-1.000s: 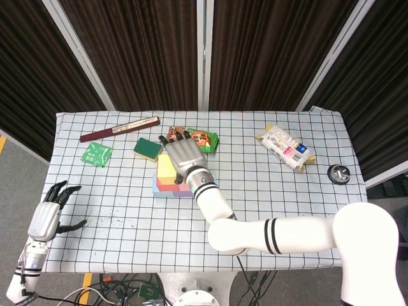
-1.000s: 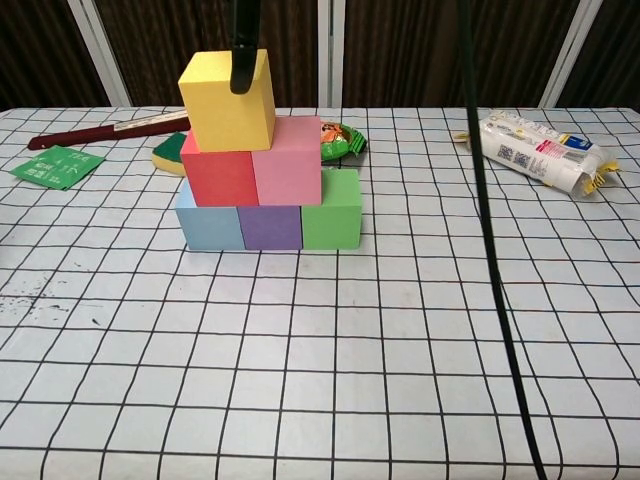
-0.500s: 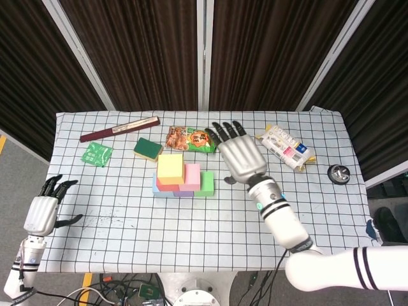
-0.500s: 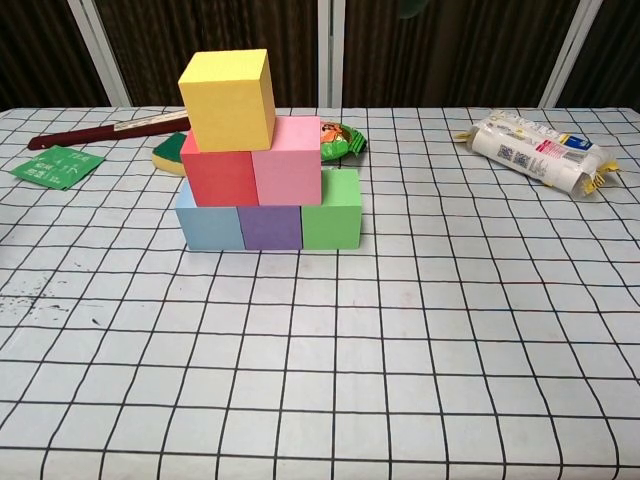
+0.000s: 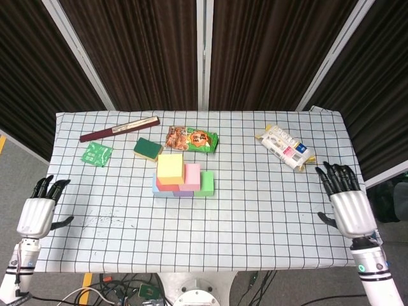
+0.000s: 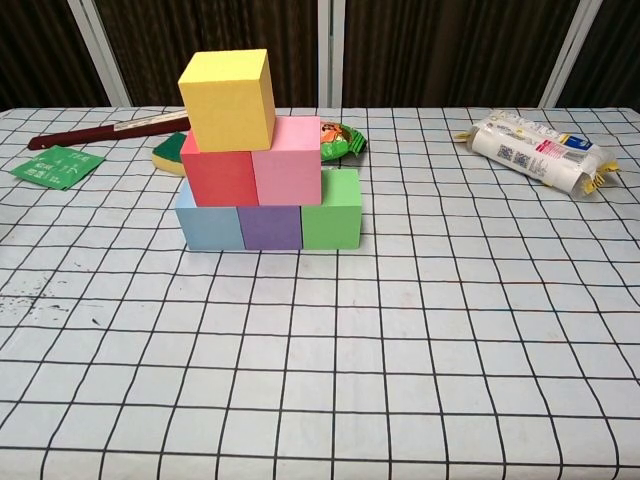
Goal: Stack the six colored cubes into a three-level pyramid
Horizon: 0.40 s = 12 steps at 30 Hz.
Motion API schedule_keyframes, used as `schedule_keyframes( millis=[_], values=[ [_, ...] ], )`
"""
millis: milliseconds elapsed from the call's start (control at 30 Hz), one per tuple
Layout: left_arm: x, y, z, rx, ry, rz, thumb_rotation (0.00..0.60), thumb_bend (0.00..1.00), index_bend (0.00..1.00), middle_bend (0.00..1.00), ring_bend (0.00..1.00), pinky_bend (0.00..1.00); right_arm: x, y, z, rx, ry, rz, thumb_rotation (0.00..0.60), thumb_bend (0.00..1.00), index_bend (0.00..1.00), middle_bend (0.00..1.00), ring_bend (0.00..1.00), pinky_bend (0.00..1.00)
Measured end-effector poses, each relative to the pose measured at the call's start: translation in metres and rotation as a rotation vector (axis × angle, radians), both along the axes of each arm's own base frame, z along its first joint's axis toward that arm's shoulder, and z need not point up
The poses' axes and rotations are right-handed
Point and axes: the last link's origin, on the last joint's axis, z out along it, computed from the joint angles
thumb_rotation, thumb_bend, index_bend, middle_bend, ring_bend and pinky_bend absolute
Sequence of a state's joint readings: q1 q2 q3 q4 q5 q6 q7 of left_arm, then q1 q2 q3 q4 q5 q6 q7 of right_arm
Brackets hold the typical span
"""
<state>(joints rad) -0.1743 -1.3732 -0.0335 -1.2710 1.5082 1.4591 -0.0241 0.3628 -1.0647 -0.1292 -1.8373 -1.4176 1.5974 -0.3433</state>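
The pyramid of cubes stands a little left of the middle of the checked tablecloth [image 6: 420, 330], all three levels in place: at the bottom a light blue cube [image 6: 208, 222], a purple cube [image 6: 271, 226] and a green cube [image 6: 332, 209] sit touching in a row; on them rest a red cube [image 6: 220, 176] and a pink cube [image 6: 288, 162] side by side, and the yellow cube [image 6: 229, 98] sits on top, set over the red one and only partly over the pink, so it leans toward the stack's 9 o'clock side rather than centred. No hand touches the stack. At 12 o'clock from it, just behind, lies a snack packet [image 5: 191, 138] with a green edge, and at about 11 o'clock a green-and-yellow sponge [image 5: 148, 148]. Further out at 10 o'clock lie a long dark red flat stick [image 5: 120, 129] and a small green sachet [image 5: 97, 153]. Toward 2 o'clock, well apart, lies a white wrapped packet [image 6: 535, 150] with printed labels. On the cloth at 3 o'clock, hidden from view by the right hand, sits a small round dark object [image 5: 338, 173]. The left hand [image 5: 37, 213] hangs beyond the table's near left corner, fingers straight and close together, thumb apart, holding nothing. The right hand [image 5: 347, 207] is over the near right edge, fingers slightly spread and empty
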Motion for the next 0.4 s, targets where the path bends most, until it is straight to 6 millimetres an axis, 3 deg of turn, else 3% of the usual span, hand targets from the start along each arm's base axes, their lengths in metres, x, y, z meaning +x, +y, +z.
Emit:
schedule_keyframes(
  millis=[167,267,400],
  values=[
    [0.002,-0.016,0.002,-0.014,-0.014,-0.014,0.600,0.00,0.09,0.09,0.00,0.06,-0.055,0.031,-0.009,-0.041,-0.021,-0.047,0.600,0.00,0.00,0.00,0.00,0.00],
    [0.003,-0.025,0.000,-0.021,-0.017,-0.022,0.600,0.00,0.09,0.08,0.00,0.05,-0.072,0.043,-0.014,-0.042,-0.035,-0.050,0.600,0.00,0.00,0.00,0.00,0.00],
    [0.004,-0.029,-0.003,-0.027,-0.004,-0.018,0.600,0.00,0.09,0.08,0.00,0.05,-0.078,0.047,-0.018,-0.042,-0.061,-0.029,0.600,0.00,0.00,0.00,0.00,0.00]
  ],
)
